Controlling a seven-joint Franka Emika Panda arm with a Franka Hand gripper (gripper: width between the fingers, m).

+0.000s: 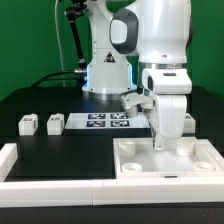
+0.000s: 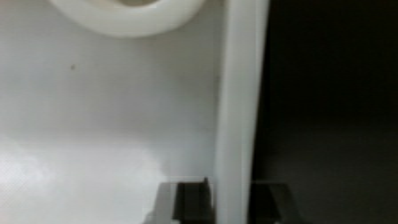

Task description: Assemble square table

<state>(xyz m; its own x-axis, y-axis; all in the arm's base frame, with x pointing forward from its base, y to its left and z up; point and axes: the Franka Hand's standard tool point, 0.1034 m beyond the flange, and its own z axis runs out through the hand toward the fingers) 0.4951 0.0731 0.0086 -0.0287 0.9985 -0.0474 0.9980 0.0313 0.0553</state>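
White is the colour of nearly everything I see. Closest to the camera, at six o'clock in the exterior view, a long white border rail lies on the black table. Just behind it, at about four o'clock, sits the white plastic square slab with round dips in its corners. It lies flat, just beside the rail; I cannot tell if they touch.

My gripper points straight down onto the slab's back wall, the one nearest my base. In the wrist view my two dark fingers are squeezed tight on that thin wall, one over the slab and one over the black table. One round corner dip shows further along. So I am holding the slab, pinched by its wall.

Further back, at nine o'clock, a small white block leg and a second leg stand side by side, well apart from the slab. Beyond them, near the middle, lies the marker board.

I think this is the first step: getting the slab into place before any leg goes on. Next I should slide it gently, keep it flat, and not let the thin wall slip from my pinch.
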